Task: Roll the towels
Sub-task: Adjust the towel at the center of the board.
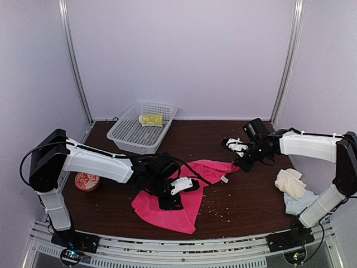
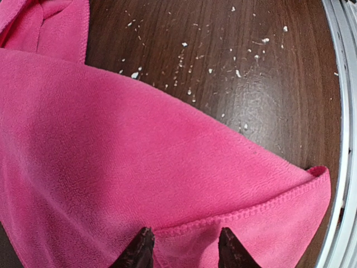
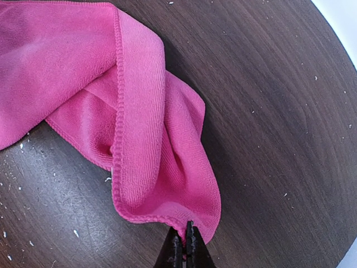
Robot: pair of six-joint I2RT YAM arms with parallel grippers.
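The right gripper (image 3: 184, 249) has its jaws pressed tight on one corner of the hot-pink towel (image 3: 139, 111). The left gripper (image 2: 185, 251) stands partly open, its fingertips (image 2: 139, 250) straddling the towel's stitched hem close to the front rail (image 2: 341, 139); whether they press the cloth is hard to tell. The towel is spread mid-table between both arms. Behind it, bare wood runs to the white basket (image 1: 127, 137), which holds the lime-yellow towel (image 1: 151, 119). The cream towel (image 1: 290, 183) and pale-blue towel (image 1: 295, 204) lie at the right edge.
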